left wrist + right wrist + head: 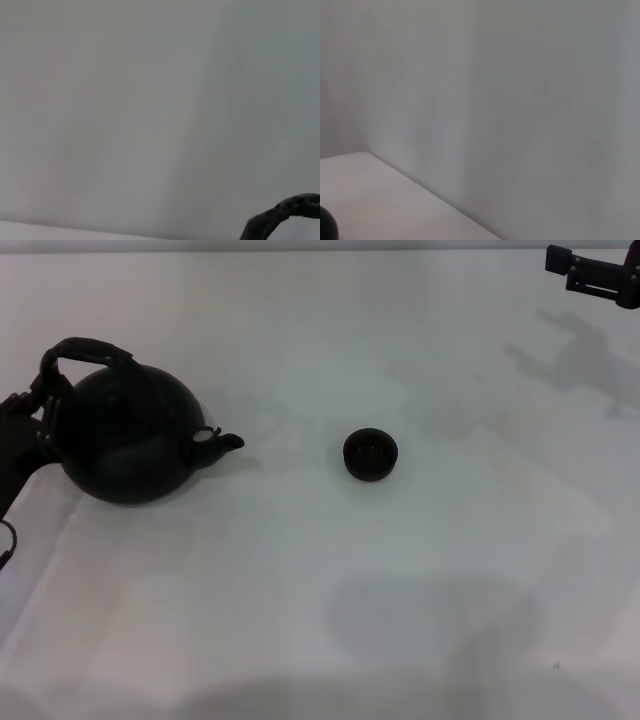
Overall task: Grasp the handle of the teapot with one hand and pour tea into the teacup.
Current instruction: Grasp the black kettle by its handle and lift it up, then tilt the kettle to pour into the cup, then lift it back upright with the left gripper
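Note:
The round black teapot (125, 435) stands at the left of the white table, its short spout (225, 441) pointing right toward the teacup. The dark arched handle (88, 348) leans to the left over the pot; a piece of it also shows in the left wrist view (280, 217). My left gripper (42, 400) is at the handle's left end and is still closing on it. The tiny dark teacup (371, 455) stands near the table's middle, well apart from the spout. My right gripper (590, 275) is parked at the far right, away from both.
The white table (330, 600) stretches in front of the teapot and teacup. Both wrist views show mostly a pale wall. The right arm's shadow (575, 360) falls on the far right of the table.

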Controlling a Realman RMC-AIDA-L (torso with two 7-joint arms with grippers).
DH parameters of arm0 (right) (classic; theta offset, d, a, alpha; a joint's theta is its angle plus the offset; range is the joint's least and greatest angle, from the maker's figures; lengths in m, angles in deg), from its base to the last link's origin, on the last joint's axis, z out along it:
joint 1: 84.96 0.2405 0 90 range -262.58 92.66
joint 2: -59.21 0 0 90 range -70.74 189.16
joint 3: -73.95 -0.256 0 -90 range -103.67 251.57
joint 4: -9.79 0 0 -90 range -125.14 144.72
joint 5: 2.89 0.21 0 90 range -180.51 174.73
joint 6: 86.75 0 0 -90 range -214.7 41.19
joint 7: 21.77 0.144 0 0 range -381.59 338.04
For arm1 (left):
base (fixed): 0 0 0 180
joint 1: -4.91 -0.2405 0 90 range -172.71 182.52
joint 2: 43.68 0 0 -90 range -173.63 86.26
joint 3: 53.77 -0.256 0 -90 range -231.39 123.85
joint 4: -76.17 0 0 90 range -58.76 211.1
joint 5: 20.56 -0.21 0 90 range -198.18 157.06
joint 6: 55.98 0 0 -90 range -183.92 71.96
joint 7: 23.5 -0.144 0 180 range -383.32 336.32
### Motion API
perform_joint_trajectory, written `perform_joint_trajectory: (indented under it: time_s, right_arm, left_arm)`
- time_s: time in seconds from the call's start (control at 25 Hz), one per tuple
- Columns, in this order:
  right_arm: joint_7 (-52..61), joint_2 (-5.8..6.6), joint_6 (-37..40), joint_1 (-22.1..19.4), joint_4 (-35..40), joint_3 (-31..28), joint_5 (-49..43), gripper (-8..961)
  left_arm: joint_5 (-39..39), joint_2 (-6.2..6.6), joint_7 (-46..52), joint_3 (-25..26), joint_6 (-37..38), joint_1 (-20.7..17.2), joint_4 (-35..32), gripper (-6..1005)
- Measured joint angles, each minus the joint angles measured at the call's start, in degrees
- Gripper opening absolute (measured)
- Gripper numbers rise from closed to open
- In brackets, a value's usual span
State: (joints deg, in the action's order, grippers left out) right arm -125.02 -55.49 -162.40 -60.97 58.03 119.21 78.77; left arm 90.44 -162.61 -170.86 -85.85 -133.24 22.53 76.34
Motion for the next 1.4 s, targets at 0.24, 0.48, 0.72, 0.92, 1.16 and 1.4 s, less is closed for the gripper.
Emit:
perform_joint_trajectory:
  time_s: [0.24, 0.48, 0.72, 0.92, 1.16, 1.4]
  right_arm:
    - [-0.5, 0.0, 0.1, 0.0, -0.6, 0.0, -0.1, 789]
    - [-0.9, 0.0, 0.1, -0.1, -1.5, 0.0, 0.0, 789]
    - [-1.2, 0.0, 0.1, -0.2, -1.6, 0.0, 0.0, 789]
    - [-1.5, -0.14, 0.1, -0.2, -2.0, 0.0, 0.1, 788]
    - [-2.3, -0.14, 0.0, -0.1, -3.0, 0.0, 1.2, 788]
    - [-2.9, -0.11, 0.0, -0.6, -3.1, -0.5, 2.3, 787]
  left_arm:
    - [0.0, 0.0, -0.2, 0.0, 0.1, 0.6, 0.0, 183]
    - [-0.5, 0.01, -0.1, -0.4, -0.5, 1.4, -1.3, 151]
    - [-5.5, 0.09, 9.5, -0.6, -0.3, 2.3, -8.6, 151]
    - [-11.8, -0.04, 24.7, -2.1, 2.7, 3.7, -19.4, 150]
    - [-15.9, -0.12, 43.7, -14.1, 12.1, 4.6, -33.7, 150]
    - [-16.6, -0.03, 55.2, -30.0, 23.7, 2.9, -46.0, 150]
